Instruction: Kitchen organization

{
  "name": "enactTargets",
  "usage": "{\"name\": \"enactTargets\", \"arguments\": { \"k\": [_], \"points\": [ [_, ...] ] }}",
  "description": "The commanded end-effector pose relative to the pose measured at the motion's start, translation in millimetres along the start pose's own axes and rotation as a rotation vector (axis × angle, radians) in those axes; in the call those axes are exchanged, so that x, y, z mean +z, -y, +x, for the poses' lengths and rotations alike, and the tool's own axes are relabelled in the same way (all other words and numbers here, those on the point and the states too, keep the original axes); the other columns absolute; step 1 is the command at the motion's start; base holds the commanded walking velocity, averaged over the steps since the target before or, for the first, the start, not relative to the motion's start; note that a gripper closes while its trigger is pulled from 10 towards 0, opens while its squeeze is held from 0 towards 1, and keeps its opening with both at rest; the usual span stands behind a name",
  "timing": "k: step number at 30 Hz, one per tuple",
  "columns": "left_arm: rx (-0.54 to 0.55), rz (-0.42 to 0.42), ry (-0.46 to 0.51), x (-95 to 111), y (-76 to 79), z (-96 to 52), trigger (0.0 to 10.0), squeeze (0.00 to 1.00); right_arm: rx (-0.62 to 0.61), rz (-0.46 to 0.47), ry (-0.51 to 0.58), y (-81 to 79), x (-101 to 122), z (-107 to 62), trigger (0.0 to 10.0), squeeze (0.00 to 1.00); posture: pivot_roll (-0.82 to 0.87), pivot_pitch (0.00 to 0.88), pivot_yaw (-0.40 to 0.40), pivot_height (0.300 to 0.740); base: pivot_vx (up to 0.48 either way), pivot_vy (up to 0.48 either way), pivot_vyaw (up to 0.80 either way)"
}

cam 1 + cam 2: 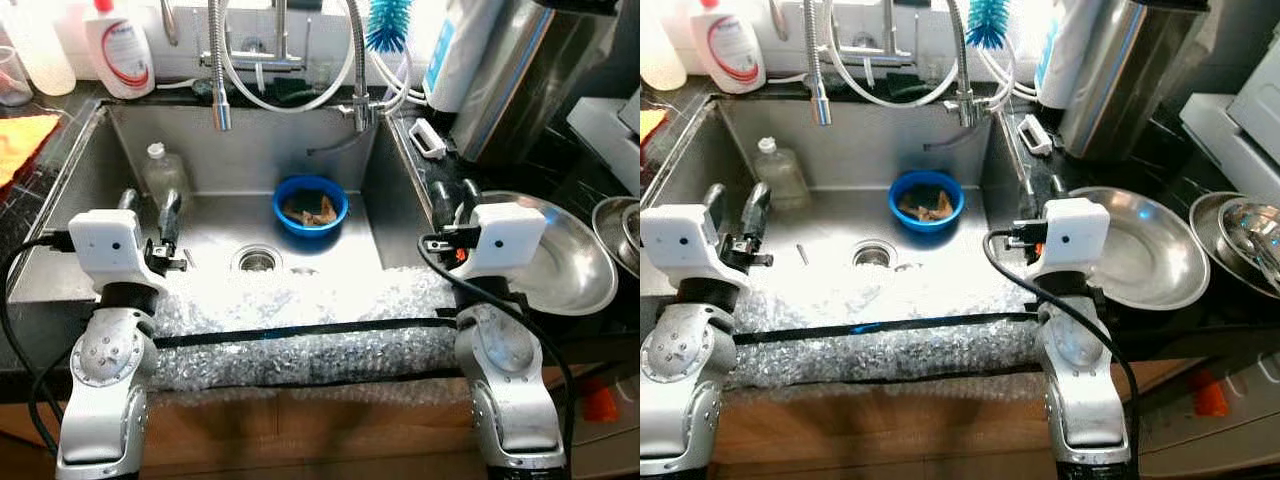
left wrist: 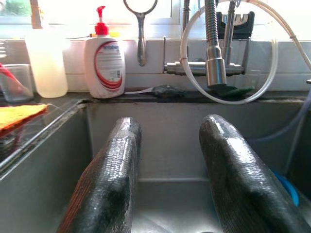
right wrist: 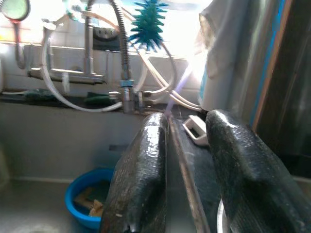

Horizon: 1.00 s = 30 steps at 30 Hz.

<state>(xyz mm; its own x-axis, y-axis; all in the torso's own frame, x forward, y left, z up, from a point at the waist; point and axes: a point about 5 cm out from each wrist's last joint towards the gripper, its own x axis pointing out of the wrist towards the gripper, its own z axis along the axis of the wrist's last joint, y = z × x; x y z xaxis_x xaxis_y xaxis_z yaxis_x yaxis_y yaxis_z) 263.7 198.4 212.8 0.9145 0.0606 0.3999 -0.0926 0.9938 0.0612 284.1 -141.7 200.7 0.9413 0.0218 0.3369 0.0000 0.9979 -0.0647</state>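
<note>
1. Because the right gripper (image 1: 453, 195), fingers parted and empty, straddles the sink (image 1: 250, 150) wall, a descent may strike that edge or nudge the steel dish (image 1: 570, 260) beside it
2. Left gripper (image 1: 150, 205), likewise parted and empty, hovers near the clear bottle (image 1: 162, 172); a sweep could topple it
3. Blue bowl (image 1: 311, 205): upright on the sink floor behind the drain, holding what appear to be brownish scraps

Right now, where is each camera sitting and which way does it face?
Eye views: on the head, looking down into the sink; both arms show, left gripper and right gripper open.
Left wrist: along its fingers toward the soap bottle and faucet.
Right wrist: along the sink's right rim, toward the brush.
Both wrists share the blue bowl and faucet.
</note>
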Motion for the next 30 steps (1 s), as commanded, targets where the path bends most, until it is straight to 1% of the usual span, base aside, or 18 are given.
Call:
{"name": "enactTargets", "arguments": {
  "k": [1, 6, 10, 12, 14, 16, 18, 19, 20, 22, 24, 25, 26, 27, 29, 30],
  "points": [
    [-0.005, 0.008, 0.007, 1, 0.7, 0.0, 10.0, 0.0, -0.052, 0.003, 0.027, 9.6, 10, 0.8, 10.0, 0.0, 0.04, 0.133, -0.074, 0.74, 0.0, 0.0, 0.0],
    [-0.006, 0.01, 0.003, 0, -0.3, 1.6, 10.0, 0.0, -0.076, -0.002, 0.035, 14.3, 19, 4.1, 10.0, 0.0, 0.03, 0.134, -0.071, 0.74, 0.0, 0.0, 0.0],
    [-0.012, 0.01, 0.003, 0, 0.8, 2.9, 10.0, 0.0, -0.085, 0.0, -0.003, 13.4, 18, 8.5, 10.0, 0.0, 0.04, 0.131, -0.069, 0.74, 0.0, 0.0, 0.0],
    [-0.012, 0.01, 0.004, 0, 0.7, 3.1, 10.0, 0.0, -0.105, -0.014, -0.021, 14.4, 19, 10.7, 10.0, 0.0, 0.04, 0.131, -0.069, 0.74, 0.0, 0.0, 0.0],
    [-0.013, 0.011, 0.003, 0, 0.4, 3.1, 10.0, 0.0, -0.136, -0.001, -0.026, 17.0, 23, 12.9, 10.0, 0.0, 0.03, 0.129, -0.069, 0.74, 0.0, 0.0, 0.0],
    [-0.014, 0.011, 0.003, 0, 0.5, 3.1, 10.0, 0.0, -0.178, 0.001, -0.022, 22.1, 26, 12.8, 10.0, 0.0, 0.03, 0.128, -0.069, 0.74, 0.0, 0.0, 0.0],
    [-0.014, 0.01, 0.003, 0, 0.4, 2.9, 10.0, 0.0, -0.259, 0.014, -0.039, 31.8, 27, 9.9, 10.0, 0.0, 0.03, 0.128, -0.069, 0.74, 0.0, 0.0, 0.0],
    [-0.014, 0.01, 0.003, 0, 0.4, 2.9, 10.0, 0.0, -0.259, 0.014, -0.039, 31.8, 27, 9.9, 10.0, 0.0, 0.03, 0.128, -0.069, 0.74, 0.0, 0.0, 0.0],
    [-0.015, 0.01, 0.002, -1, 0.3, 2.9, 10.0, 0.0, -0.318, 0.046, -0.057, 38.2, 25, 6.8, 10.0, 0.0, 0.03, 0.128, -0.069, 0.74, 0.0, 0.0, 0.0],
    [-0.015, 0.009, 0.003, -1, 0.1, 3.1, 10.0, 0.0, -0.39, 0.095, -0.084, 47.7, 22, 2.6, 10.0, 0.0, 0.03, 0.129, -0.068, 0.74, 0.0, 0.0, 0.0],
    [-0.015, 0.009, 0.003, -1, 0.0, 3.3, 10.0, 0.0, -0.418, 0.101, -0.094, 53.8, 21, 0.3, 10.0, 0.0, 0.03, 0.129, -0.068, 0.74, 0.0, 0.0, 0.0],
    [-0.016, 0.009, 0.003, -1, 0.2, 3.5, 10.0, 0.0, -0.461, 0.105, -0.117, 62.5, 18, -3.6, 10.0, 0.73, 0.03, 0.128, -0.066, 0.74, 0.0, 0.0, 0.0],
    [-0.017, 0.009, 0.003, -1, 0.3, 3.6, 10.0, 0.0, -0.48, 0.108, -0.129, 66.3, 17, -5.6, 10.0, 0.92, 0.03, 0.128, -0.066, 0.74, 0.0, 0.0, 0.0],
    [-0.019, 0.008, 0.002, -1, 0.6, 3.7, 10.0, 0.0, -0.503, 0.116, -0.145, 71.6, 15, -8.6, 10.0, 1.0, 0.03, 0.128, -0.066, 0.74, 0.0, 0.0, 0.0],
    [-0.02, 0.008, 0.002, -1, 0.7, 3.8, 10.0, 0.0, -0.513, 0.121, -0.153, 74.6, 14, -10.3, 10.0, 1.0, 0.03, 0.128, -0.066, 0.74, 0.0, 0.0, 0.0],
    [-0.021, 0.007, 0.002, -2, 0.5, 3.8, 10.0, 0.0, -0.558, 0.109, -0.187, 86.0, 9, -18.2, 10.0, 1.0, 0.02, 0.124, -0.066, 0.74, 0.0, 0.0, 0.0]
  ]
}}
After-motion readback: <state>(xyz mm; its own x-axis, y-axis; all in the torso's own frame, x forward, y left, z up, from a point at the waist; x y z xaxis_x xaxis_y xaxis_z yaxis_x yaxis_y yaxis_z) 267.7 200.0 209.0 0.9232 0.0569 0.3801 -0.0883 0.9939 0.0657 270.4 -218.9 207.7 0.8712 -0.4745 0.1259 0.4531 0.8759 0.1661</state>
